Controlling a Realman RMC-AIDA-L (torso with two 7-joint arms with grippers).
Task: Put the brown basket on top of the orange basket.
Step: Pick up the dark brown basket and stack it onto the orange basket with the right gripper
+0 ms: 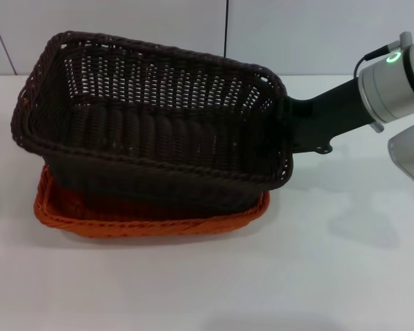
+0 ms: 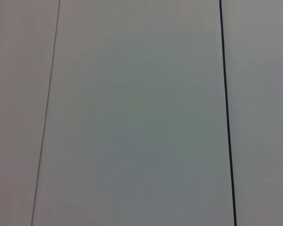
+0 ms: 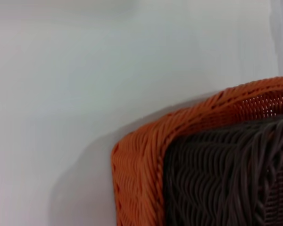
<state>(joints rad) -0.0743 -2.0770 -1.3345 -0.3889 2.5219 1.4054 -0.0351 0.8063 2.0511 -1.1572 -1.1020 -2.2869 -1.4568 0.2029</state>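
Brown basket (image 1: 152, 124): tilted, seated inside orange basket (image 1: 145, 219) on white surface (image 1: 317, 276). Right hand (image 1: 290, 131) at its rim; grip state cannot be told.

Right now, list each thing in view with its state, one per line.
brown basket: tilted, its left end raised, its lower part inside the orange basket, nothing in it.
orange basket: flat on the table, upright, the brown basket nested partly in it.
right claw: at the brown basket's right end rim, fingers hidden behind the rim.
left claw: not in view; its wrist camera shows only a plain wall.
table: white, bearing both baskets.
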